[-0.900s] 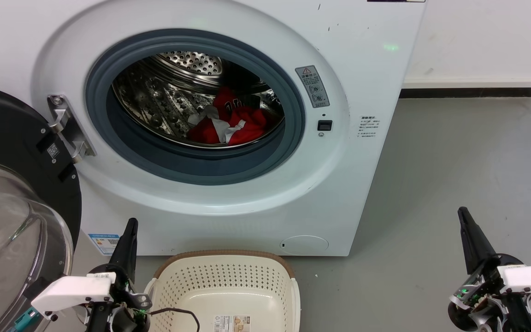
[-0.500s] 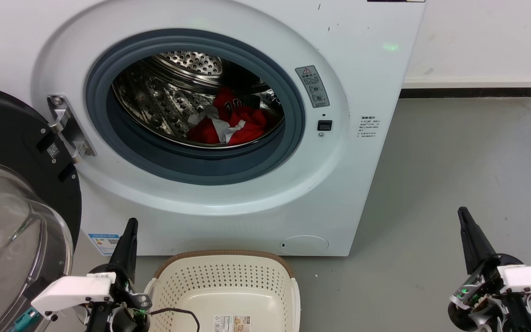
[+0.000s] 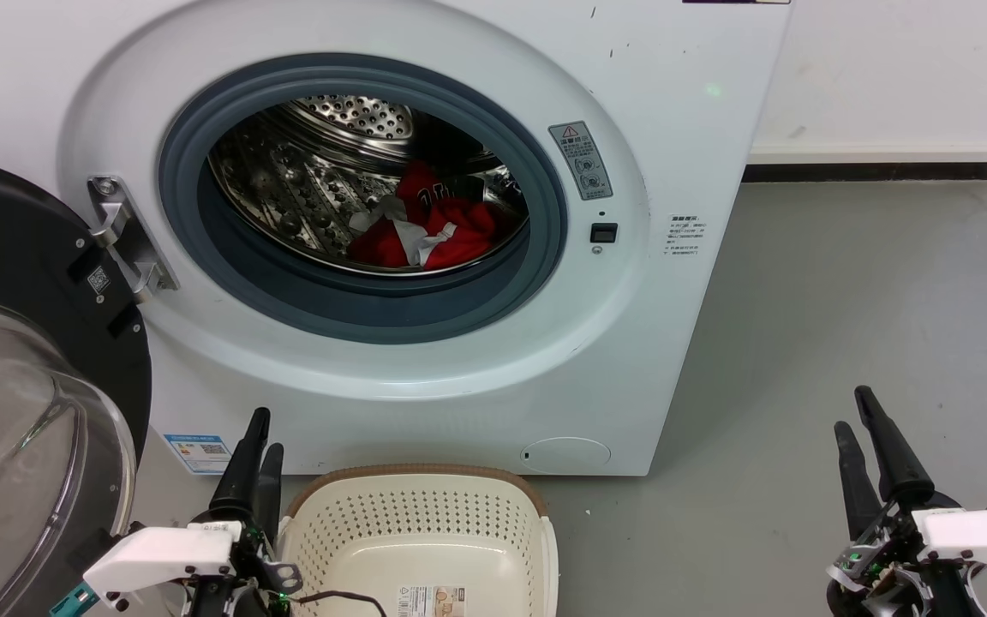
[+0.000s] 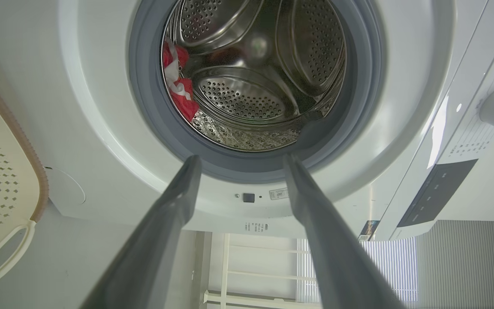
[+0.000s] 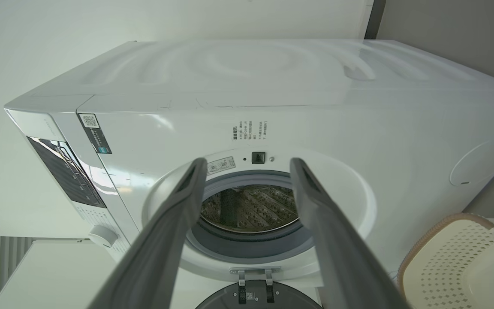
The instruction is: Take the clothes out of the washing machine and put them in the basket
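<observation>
A grey, smooth floor (image 3: pixel 845 300) is seen stretching to a white wall (image 3: pixel 888 68) edged by a dark skirting strip (image 3: pixel 879 171). The washing machine (image 3: pixel 673 128) is stood on this floor with its black-framed glass door (image 3: pixel 14 257) swung fully open to the left. The clothes (image 3: pixel 425 227), red with white trim, are heaped low in the perforated steel drum (image 3: pixel 305 188), toward its right side. The basket (image 3: pixel 416 514) is set on the floor just in front of the machine, below the porthole, and only a paper label is seen on its bottom. The left gripper (image 3: pixel 266 433) is held just beside the basket's left rim, its fingers parted with nothing between them. The right gripper (image 3: pixel 852 410) is held over bare floor, well apart from the machine's right side, likewise spread and empty.
</observation>
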Tool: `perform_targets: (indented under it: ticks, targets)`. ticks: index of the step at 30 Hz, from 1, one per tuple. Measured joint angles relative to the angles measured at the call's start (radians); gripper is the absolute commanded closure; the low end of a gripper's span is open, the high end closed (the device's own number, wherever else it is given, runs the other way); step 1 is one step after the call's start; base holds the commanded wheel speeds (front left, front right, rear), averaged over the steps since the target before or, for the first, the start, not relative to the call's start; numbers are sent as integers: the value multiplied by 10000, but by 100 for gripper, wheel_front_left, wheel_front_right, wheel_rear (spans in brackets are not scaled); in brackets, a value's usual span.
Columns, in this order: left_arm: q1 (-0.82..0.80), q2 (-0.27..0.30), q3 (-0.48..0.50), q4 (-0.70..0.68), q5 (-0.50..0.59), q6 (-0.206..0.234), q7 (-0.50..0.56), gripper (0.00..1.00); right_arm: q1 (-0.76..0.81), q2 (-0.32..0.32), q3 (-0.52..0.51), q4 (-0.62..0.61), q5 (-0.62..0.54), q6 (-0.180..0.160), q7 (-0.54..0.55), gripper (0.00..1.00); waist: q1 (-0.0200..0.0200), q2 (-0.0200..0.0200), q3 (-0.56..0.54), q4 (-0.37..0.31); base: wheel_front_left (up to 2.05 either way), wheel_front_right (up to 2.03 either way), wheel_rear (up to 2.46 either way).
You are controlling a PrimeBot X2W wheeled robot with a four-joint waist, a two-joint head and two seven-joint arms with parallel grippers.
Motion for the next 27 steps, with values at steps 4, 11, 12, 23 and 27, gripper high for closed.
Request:
perform_targets:
  ticks: [4,11,12,23,27]
  targets:
    - [-24,10,-215,-100,180,0,-211,0,12,0,82,-209,-153,0,-182,0,0,0,-1,-3,0,0,0]
    - [-83,12,-357,-439,1026,0,-504,0,128,4,151,-531,-1244,0,-493,0,0,0,1,-2,0,0,0]
    - [-83,12,-360,-493,1200,0,-568,0,128,4,165,-581,-1534,0,-541,0,0,0,1,-1,0,0,0]
    - [-163,12,-665,-982,3655,0,-1009,0,267,4,267,-1143,-4916,0,-978,0,0,0,0,11,0,0,0]
    - [-240,10,-750,-1080,4506,0,-1149,0,357,4,316,-1231,-6011,2,-1133,0,0,0,-4,9,0,0,0]
